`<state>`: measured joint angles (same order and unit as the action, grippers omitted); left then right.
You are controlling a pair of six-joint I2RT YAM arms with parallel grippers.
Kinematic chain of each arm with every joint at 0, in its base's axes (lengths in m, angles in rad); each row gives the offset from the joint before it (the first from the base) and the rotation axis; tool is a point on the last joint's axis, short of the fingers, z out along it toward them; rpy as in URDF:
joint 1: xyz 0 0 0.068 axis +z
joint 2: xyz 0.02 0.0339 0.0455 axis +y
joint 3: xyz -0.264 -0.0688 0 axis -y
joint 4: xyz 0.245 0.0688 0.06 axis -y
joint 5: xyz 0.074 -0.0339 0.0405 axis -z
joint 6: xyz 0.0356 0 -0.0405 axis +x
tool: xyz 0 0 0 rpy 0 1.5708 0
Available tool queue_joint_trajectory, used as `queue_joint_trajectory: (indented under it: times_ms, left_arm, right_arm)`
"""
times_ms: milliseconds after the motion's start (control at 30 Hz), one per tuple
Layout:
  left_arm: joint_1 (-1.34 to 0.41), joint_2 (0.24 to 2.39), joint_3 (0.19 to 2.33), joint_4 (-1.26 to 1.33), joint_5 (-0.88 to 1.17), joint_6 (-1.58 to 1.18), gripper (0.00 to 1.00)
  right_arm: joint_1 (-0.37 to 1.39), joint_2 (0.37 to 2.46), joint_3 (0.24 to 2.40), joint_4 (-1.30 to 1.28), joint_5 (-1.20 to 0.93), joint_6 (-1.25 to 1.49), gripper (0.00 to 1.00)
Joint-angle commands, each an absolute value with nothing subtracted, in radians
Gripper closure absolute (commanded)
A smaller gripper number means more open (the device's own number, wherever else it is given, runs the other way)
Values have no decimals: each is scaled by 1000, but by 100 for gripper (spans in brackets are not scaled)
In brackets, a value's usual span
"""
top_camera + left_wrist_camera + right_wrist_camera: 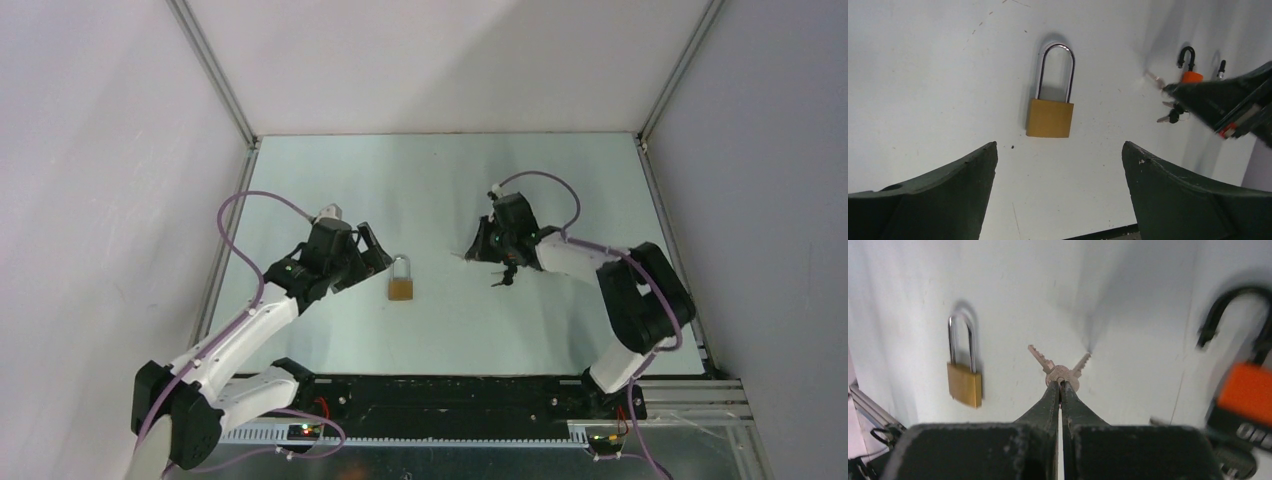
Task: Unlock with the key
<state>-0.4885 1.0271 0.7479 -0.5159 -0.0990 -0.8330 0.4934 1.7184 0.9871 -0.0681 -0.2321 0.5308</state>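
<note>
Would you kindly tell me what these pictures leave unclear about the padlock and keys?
Brass padlock with long silver shackle: keyhole shows in no view.
Silver key: head partly covered by the right gripper in the right wrist view.
Orange-and-black object: blurred, cut by right wrist view's edge.

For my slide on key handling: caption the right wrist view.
Right gripper pinches a key by its head; the brass padlock lies apart on the table.

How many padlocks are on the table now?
2. A brass padlock lies flat mid-table between the arms; an orange padlock with black shackle lies beside the right tool. More could hide under the arms.
</note>
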Motion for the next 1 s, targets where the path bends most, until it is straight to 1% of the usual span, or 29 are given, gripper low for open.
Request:
queue_joint_trajectory:
  times_ms: [0, 167, 300, 367, 400, 433, 467, 500, 533, 567, 667, 800, 967]
  left_arm:
    - [-480, 1010, 743, -446, -51, -859, 3]
    - [-480, 1003, 743, -446, -37, -869, 3]
    - [-481, 993, 733, -446, -22, -892, 3]
    - [-480, 980, 720, -448, -16, -908, 3]
    - [-480, 976, 713, -448, -15, -917, 3]
    - [-481, 966, 709, -449, -14, -922, 3]
    - [-481, 959, 703, -449, -14, -932, 3]
    - [-480, 944, 700, -451, -13, -937, 4]
    - [-479, 928, 694, -452, -14, -946, 4]
    - [-480, 919, 694, -456, -14, -948, 4]
    - [-479, 890, 709, -468, -23, -931, 3]
    - [-475, 881, 741, -491, -30, -856, 3]
    - [-450, 881, 756, -516, 15, -735, 3]
  right_arm:
    - [571, 1571, 825, 49, -147, 626, 100]
    - [698, 1463, 659, 62, -71, 675, 100]
    - [809, 1389, 597, 38, -8, 683, 100]
    - [863, 1352, 589, -24, 38, 668, 100]
    - [882, 1343, 588, -40, 59, 658, 97]
    - [915, 1318, 588, -70, 69, 650, 86]
    - [948, 1302, 588, -86, 82, 632, 79]
    - [962, 1266, 588, -120, 98, 625, 67]
    - [983, 1247, 589, -138, 102, 603, 61]
    - [990, 1210, 590, -174, 103, 590, 52]
    - [991, 1139, 621, -278, 99, 518, 40]
    - [988, 1144, 696, -423, 82, 373, 39]
    - [961, 1243, 797, -482, 31, 261, 40]
